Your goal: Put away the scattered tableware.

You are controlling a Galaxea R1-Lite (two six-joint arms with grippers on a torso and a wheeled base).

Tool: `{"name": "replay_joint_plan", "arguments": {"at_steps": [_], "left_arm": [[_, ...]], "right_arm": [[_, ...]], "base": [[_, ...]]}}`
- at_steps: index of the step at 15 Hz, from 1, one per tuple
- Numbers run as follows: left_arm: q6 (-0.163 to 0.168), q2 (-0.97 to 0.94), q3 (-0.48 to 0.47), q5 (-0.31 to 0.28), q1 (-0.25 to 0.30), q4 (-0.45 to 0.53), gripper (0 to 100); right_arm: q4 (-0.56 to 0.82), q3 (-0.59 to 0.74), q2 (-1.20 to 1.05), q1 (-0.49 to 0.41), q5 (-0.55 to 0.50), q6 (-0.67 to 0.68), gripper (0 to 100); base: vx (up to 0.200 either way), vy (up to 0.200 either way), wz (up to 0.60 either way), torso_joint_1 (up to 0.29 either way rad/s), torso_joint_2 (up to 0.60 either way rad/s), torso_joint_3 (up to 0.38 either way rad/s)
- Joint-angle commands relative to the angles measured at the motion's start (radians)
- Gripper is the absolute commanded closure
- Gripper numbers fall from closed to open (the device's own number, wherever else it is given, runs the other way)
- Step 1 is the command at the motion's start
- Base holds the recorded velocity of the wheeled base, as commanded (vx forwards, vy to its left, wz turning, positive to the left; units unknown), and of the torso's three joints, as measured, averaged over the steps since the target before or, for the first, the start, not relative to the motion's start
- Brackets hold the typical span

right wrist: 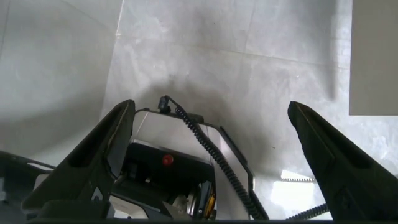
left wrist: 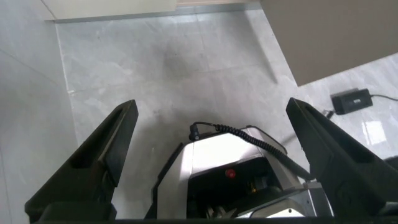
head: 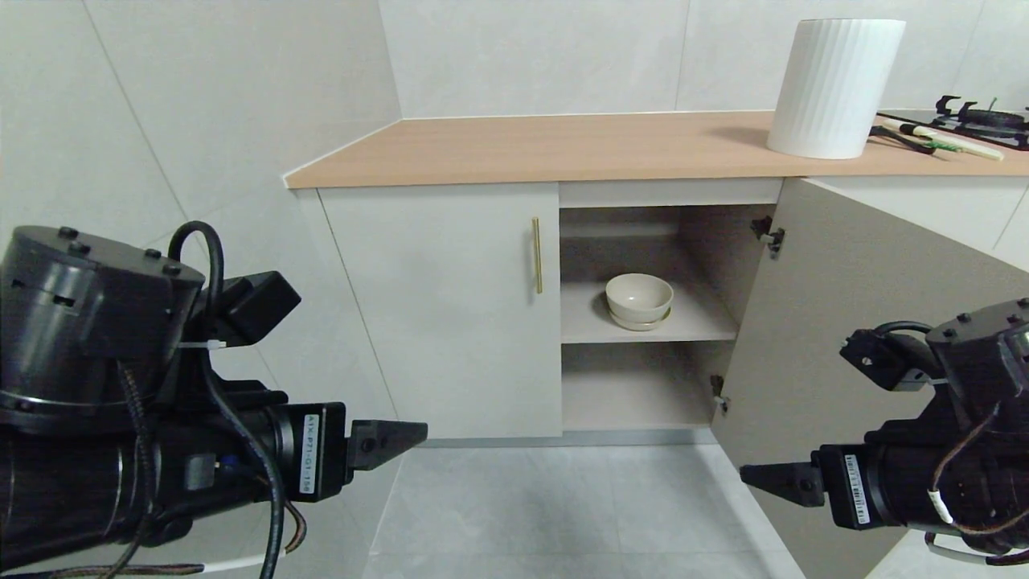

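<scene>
Wrist views: both jaws wide, empty

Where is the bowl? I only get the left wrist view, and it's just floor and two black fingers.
Observer: The bowl rests on a plate on the upper shelf inside the cupboard.
Operator: Is it shut in there?
Observer: No. The right door is swung open; the left door is closed.
Operator: Anything up top?
Observer: A tall white ribbed container stands on the counter.
</scene>
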Motion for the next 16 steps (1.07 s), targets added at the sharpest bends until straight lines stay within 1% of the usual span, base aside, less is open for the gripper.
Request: {"name": "replay_joint_plan", "arguments": {"at_steps": [1,3,6,7,8,9,10,12,16], "left_arm": [[-0.001,0.002,0.001,0.000,0.000,0.000,0],[-0.001,0.002,0.001,0.000,0.000,0.000,0],[-0.001,0.002,0.001,0.003,0.000,0.000,0],[0.009,0.002,0.003,0.005,0.000,0.000,0],[0.015,0.002,0.006,0.005,0.000,0.000,0],[0.033,0.001,0.012,0.006,0.000,0.000,0],[0.039,0.001,0.012,0.006,0.000,0.000,0],[0.039,0.001,0.015,0.006,0.000,0.000,0],[0.039,0.001,0.015,0.006,0.000,0.000,0]], "right_arm": [[0.000,0.000,-0.006,0.000,-0.001,0.000,0],[0.031,-0.003,-0.012,0.000,-0.001,-0.001,0],[0.034,-0.001,-0.022,0.000,-0.001,-0.029,0],[0.071,-0.005,-0.030,0.000,-0.003,-0.038,0],[0.080,-0.006,-0.032,0.000,-0.004,-0.043,0],[0.097,-0.006,-0.036,0.000,-0.006,-0.050,0],[0.112,-0.009,-0.042,0.000,-0.006,-0.060,0],[0.204,-0.026,-0.067,0.000,-0.006,-0.095,0],[0.408,-0.098,-0.110,-0.001,-0.007,-0.119,0]], "base": [[0.000,0.000,0.00,0.000,0.00,0.000],[0.000,0.000,0.00,0.000,0.00,0.000],[0.000,0.000,0.00,0.000,0.00,0.000],[0.000,0.000,0.00,0.000,0.00,0.000],[0.000,-0.200,0.00,0.007,0.00,0.012],[0.000,-0.200,0.00,-0.002,0.00,0.007],[0.000,-0.200,0.00,-0.002,0.00,0.007],[0.000,-0.200,0.00,0.010,0.01,0.000],[0.000,-0.200,0.00,0.001,0.00,0.005]]}}
